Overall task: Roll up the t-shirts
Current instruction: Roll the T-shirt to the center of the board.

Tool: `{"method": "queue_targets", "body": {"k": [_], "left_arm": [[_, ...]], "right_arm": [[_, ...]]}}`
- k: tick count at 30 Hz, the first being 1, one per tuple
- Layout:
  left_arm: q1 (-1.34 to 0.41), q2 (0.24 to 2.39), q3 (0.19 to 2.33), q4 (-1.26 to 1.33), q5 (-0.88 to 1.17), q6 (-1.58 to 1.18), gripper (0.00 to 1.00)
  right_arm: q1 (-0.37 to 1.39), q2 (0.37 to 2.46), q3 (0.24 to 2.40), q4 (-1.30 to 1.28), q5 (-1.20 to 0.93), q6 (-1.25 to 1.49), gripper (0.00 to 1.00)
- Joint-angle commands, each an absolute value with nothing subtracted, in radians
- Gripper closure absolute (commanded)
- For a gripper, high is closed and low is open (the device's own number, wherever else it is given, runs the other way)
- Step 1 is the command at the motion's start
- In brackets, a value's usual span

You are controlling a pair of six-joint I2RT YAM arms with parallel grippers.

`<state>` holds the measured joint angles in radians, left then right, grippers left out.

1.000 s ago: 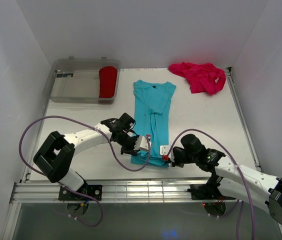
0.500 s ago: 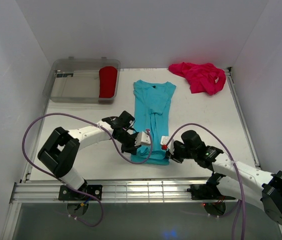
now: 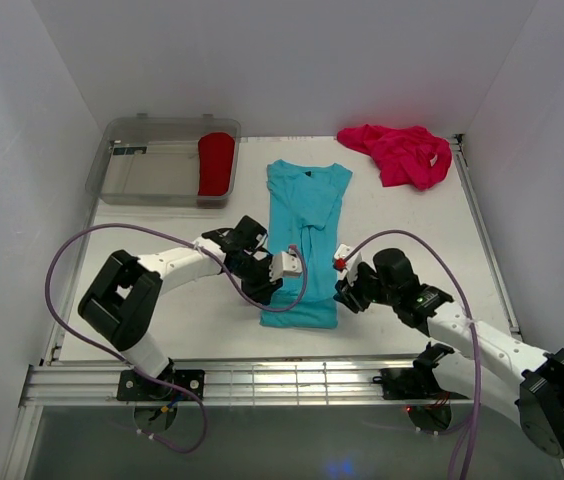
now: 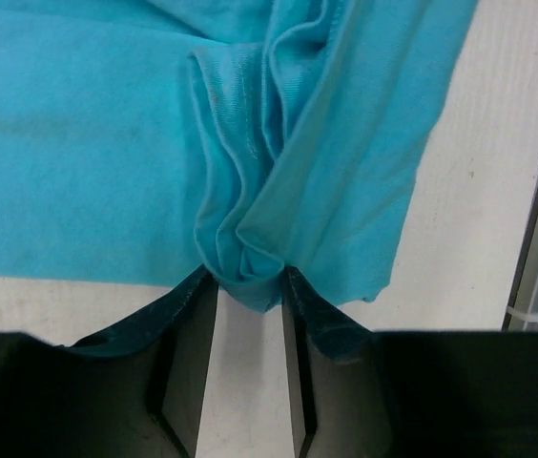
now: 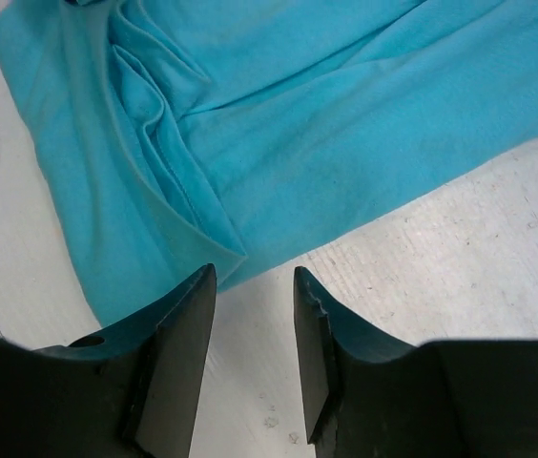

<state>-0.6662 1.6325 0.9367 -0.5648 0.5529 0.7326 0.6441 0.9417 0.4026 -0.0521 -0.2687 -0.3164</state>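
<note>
Toward the near edge of the surface (image 3: 412,230), the turquoise t-shirt (image 3: 304,215) is seen lying flat, folded lengthwise into a narrow strip, with its hem nearest the arm bases and its collar at the far end. The left claw (image 4: 248,281) is placed at the strip's left edge, a little beyond the hem, and its fingers are held apart. In the left wrist view a bunched fold of the turquoise cloth is pushed out from that edge and reaches in between the two fingertips, touching both; whether it is pinched cannot be told, since a gap is kept between the fingers. The right claw (image 5: 255,277) is set at the strip's right edge, opposite the left one, and its fingers are likewise parted. No cloth is found in its gap: the shirt's edge lies just past the fingertips, with a pleated ridge running away from them, and bare surface is seen between the fingers.

Farther back, a clear bin (image 3: 152,185) is set at the far left corner, and the red t-shirt (image 3: 216,164) is laid rolled at its right end. At the far right, the pink t-shirt (image 3: 402,153) is left crumpled in a heap, well apart from both claws.
</note>
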Motion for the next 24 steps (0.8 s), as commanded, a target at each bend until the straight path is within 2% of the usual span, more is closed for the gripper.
{"method": "queue_targets", "body": {"k": [1, 3, 6, 7, 11, 16, 17, 20, 24], "left_arm": [[-0.635, 1.618, 1.002, -0.571, 0.541, 0.675, 0.55], [-0.627, 1.615, 1.018, -0.607, 0.549, 0.658, 0.48], [-0.621, 1.615, 1.051, -0.664, 0.572, 0.65, 0.43], [-0.621, 1.615, 1.06, -0.673, 0.571, 0.646, 0.43], [-0.614, 1.606, 1.106, -0.715, 0.546, 0.621, 0.44], [-0.65, 1.482, 1.022, -0.726, 0.528, 0.665, 0.49], [-0.673, 1.456, 0.99, -0.715, 0.516, 0.678, 0.5], [-0.819, 1.336, 0.843, -0.625, 0.425, 0.748, 0.5], [-0.96, 1.223, 0.687, -0.451, 0.371, 0.798, 0.43]], "right_arm": [[0.632, 0.908, 0.442, -0.021, -0.327, -0.232, 0.57], [0.632, 0.891, 0.44, -0.031, -0.34, -0.212, 0.59], [0.632, 0.87, 0.452, -0.067, -0.365, -0.187, 0.67], [0.632, 0.859, 0.462, -0.072, -0.409, -0.186, 0.71], [0.632, 0.842, 0.476, -0.058, -0.462, -0.088, 0.74], [0.632, 0.923, 0.502, -0.175, -0.329, 0.136, 0.75], [0.632, 0.931, 0.503, -0.222, -0.313, 0.225, 0.75], [0.629, 0.943, 0.477, -0.276, -0.287, 0.407, 0.64], [0.627, 0.939, 0.41, -0.268, -0.339, 0.553, 0.57]]}}
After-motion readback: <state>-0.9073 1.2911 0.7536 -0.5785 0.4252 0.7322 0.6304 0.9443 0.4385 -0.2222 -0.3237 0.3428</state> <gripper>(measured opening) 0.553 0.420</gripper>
